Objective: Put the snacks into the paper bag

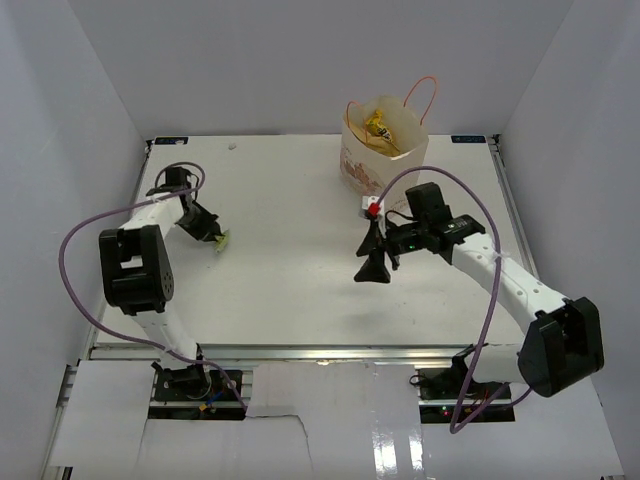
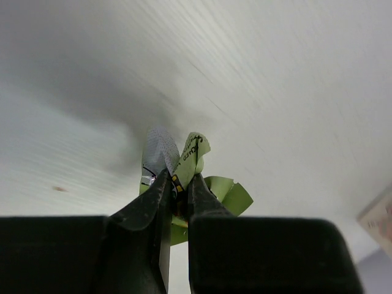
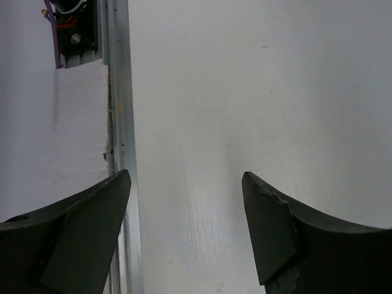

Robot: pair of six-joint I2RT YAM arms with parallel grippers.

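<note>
1. The left gripper (image 1: 214, 237) (image 2: 177, 185) is clenched on the light-green packet (image 1: 222, 240) (image 2: 197, 154). It pinches the packet's crumpled edge at the left side of the table (image 1: 290, 300).
2. The right gripper (image 1: 374, 257) (image 3: 187, 184) is released, jaws spread wide with nothing between them, above the table right of centre.
3. The paper bag (image 1: 372, 165) stands upright at the far edge, just beyond the right gripper.
4. A yellow packet (image 1: 378, 127) lies inside the bag.

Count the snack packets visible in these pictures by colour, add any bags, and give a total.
light-green packet: 1
yellow packet: 1
paper bag: 1
Total: 3
Anything deeper inside the bag is hidden.
</note>
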